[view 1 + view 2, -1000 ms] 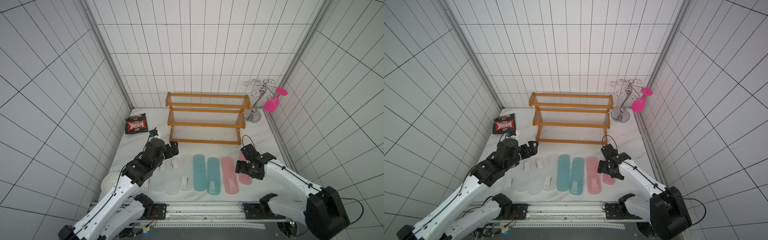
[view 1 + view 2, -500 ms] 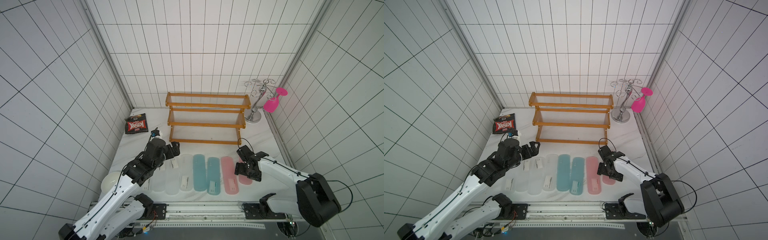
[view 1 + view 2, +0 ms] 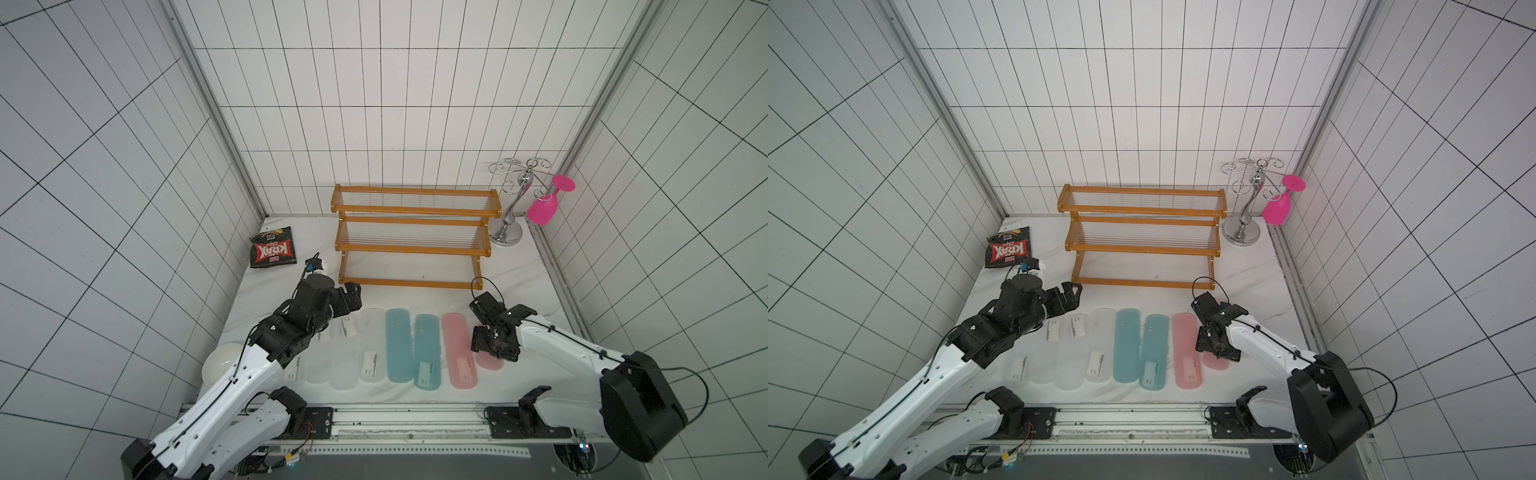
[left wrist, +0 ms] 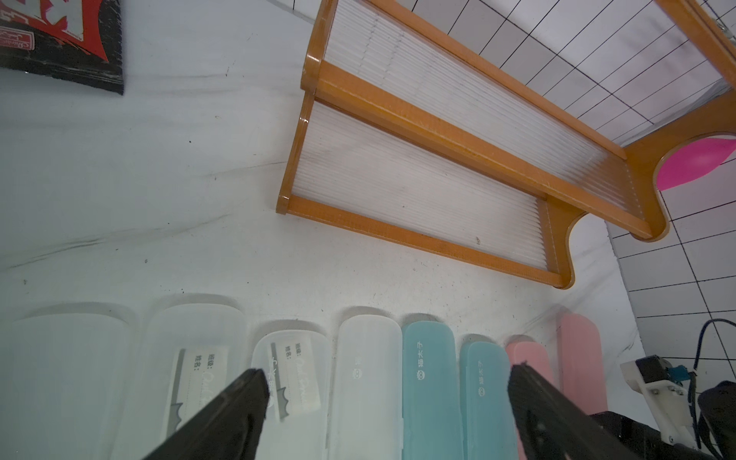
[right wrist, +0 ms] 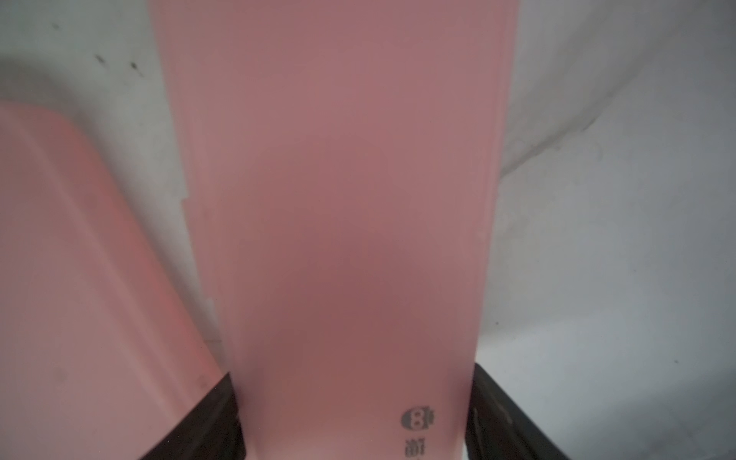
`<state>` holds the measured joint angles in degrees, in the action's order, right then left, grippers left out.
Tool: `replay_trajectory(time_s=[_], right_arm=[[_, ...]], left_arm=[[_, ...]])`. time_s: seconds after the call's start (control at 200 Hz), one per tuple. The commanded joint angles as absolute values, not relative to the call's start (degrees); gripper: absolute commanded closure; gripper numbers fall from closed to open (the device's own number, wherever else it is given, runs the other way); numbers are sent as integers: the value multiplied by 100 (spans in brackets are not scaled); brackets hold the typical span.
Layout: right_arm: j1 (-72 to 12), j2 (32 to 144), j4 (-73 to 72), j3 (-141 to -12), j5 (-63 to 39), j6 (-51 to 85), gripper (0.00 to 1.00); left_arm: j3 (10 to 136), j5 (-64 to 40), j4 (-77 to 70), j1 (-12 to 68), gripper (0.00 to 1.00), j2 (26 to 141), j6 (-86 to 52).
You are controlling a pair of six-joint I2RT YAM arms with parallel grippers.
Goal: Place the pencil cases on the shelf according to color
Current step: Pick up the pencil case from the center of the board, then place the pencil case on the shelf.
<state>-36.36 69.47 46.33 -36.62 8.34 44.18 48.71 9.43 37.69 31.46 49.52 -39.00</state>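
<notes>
Tabletop (image 3: 519, 286) before the shelf (image 3: 411, 248): my right fingers (image 5: 215, 422) just clamped the end pink case (image 5: 338, 199), lift-ready; left gripper (image 4: 388, 376) gapes empty.

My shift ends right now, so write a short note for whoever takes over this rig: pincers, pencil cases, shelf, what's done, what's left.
Left pincer: open, empty, hovering near the far ends of the clear cases.
Right pincer: fingers against both long edges of the outer pink case, which lies flat on the table.
Things: all eight cases lie in a row in front of the shelf: four clear, two teal cases, the second pink case beside the gripped one.
Done: nothing shelved yet.
Left: lift the gripped case, shelve it, then sort the rest by color.
</notes>
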Motion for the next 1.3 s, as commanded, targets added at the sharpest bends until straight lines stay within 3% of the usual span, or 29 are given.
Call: replay_trajectory(time_s=[0.0, 0.225, 0.44, 0.645, 0.83, 1.295], right_arm=[[-3964, 6583, 5433, -4170, 1204, 4621, 31], [-4569, 5935, 6361, -5156, 1320, 4382, 31], [-4676, 5859, 6644, -6966, 1505, 3638, 31], [-4268, 7108, 7075, -9289, 1656, 2636, 27], [-3633, 8205, 7207, -10942, 1398, 1964, 29], [-2606, 10058, 6836, -12737, 886, 1529, 30]], left_arm=[[5230, 1160, 3882, 3164, 2, 4835, -3784], [5678, 1083, 3975, 3164, 2, 4736, -3798], [6251, 914, 3533, 3164, 2, 5124, -3698], [7430, 170, 3982, 2831, 2, 6143, -3602], [7242, -68, 3484, 2523, 2, 6143, -3639], [6853, -504, 3270, 2426, 2, 6369, -3510]])
